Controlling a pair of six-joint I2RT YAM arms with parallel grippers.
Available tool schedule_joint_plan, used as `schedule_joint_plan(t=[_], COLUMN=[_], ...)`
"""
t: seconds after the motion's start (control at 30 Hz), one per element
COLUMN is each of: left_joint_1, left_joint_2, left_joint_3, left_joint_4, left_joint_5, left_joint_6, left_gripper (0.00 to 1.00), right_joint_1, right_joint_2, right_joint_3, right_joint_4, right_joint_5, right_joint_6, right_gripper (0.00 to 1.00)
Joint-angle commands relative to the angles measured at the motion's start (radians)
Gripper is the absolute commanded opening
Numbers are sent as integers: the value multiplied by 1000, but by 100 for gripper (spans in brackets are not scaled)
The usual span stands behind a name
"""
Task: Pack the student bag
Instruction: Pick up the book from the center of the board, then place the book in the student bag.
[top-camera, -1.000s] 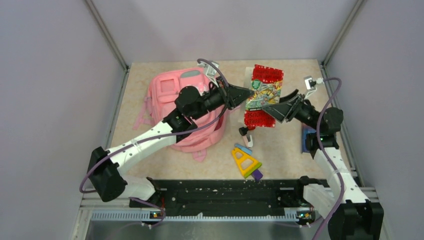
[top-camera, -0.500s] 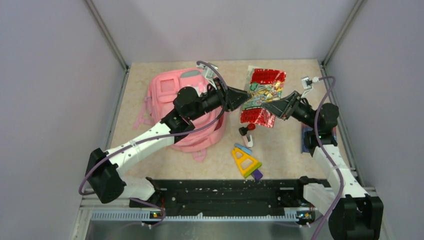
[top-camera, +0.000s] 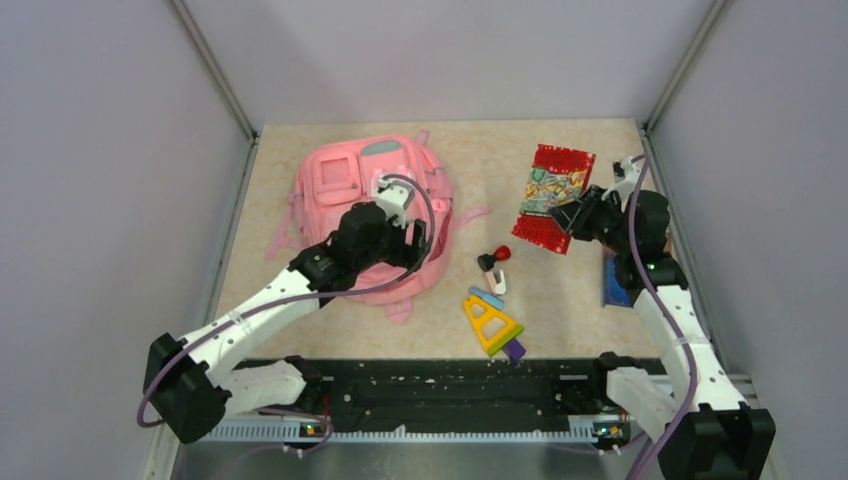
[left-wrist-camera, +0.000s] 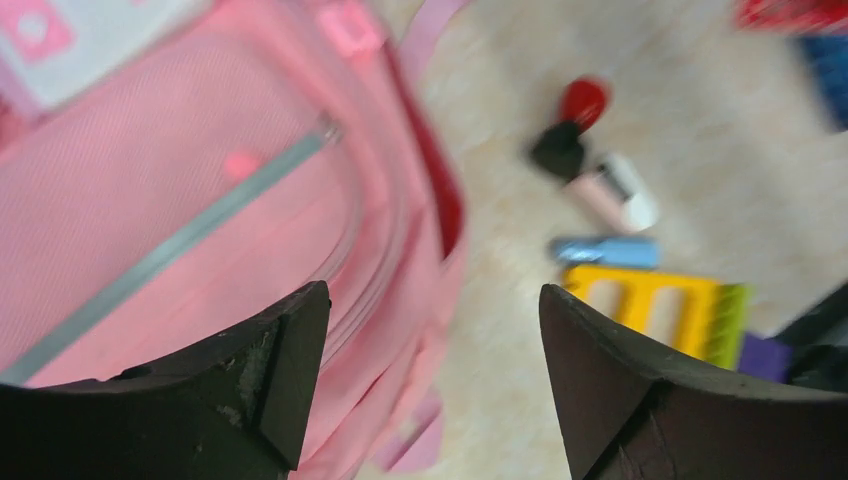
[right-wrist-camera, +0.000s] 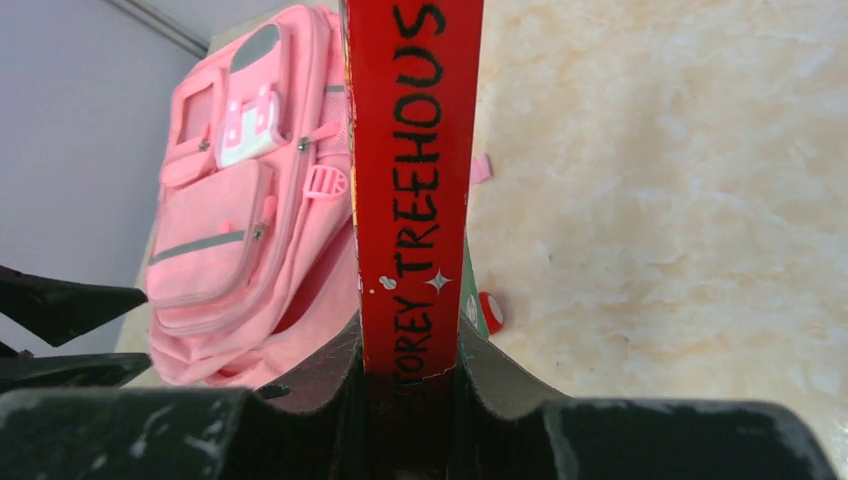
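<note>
- Beige table (top-camera: 560, 300), grey walls; the pink backpack (top-camera: 345, 190) lies at ten o'clock.
- Right gripper (top-camera: 572, 216) clamps a red book (top-camera: 553, 190) at two o'clock, likely for packing.
- Left gripper (left-wrist-camera: 432, 295) hovers open over the backpack, empty.

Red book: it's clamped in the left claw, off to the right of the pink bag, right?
No: the red book is clamped in the right claw, as the right wrist view shows. The left claw is open over the pink bag. The rest holds.
</note>
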Motion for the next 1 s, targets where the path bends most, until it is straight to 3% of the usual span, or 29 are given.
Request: schedule_joint_plan(t=[0.0,0.17,0.37,0.6,0.77,0.87,0.97], left_joint_1=[5,5,1,-61,-76,-76,-78], left_joint_2=[19,43,65,86,162,205,226], left_joint_3=[-36,-15,-47,-59,-34,1,30], left_joint_4=[-253,-373,-376,-341,-367,-395,-409], left_joint_5=[-268,-330,-325,-276,-392,-510,-591], left_joint_6=[148,100,49,79,57,15,-27], left_gripper=[81,82,83,92,94,87,68], right_joint_1=[0,0,0,0,0,0,1], right_joint_2=[-57,-61,-52,-53,-52,-54,-56], right_joint_3=[-6,-31,-45,-52,-61,-59,-59], right_joint_4=[17,13,31,33,39,36,30], right_joint_5=[56,46,25,14,6,-2,0], right_joint_6=[-47,-47,-40,-34,-30,-29,-28], right_gripper=[0,0,0,0,0,0,0])
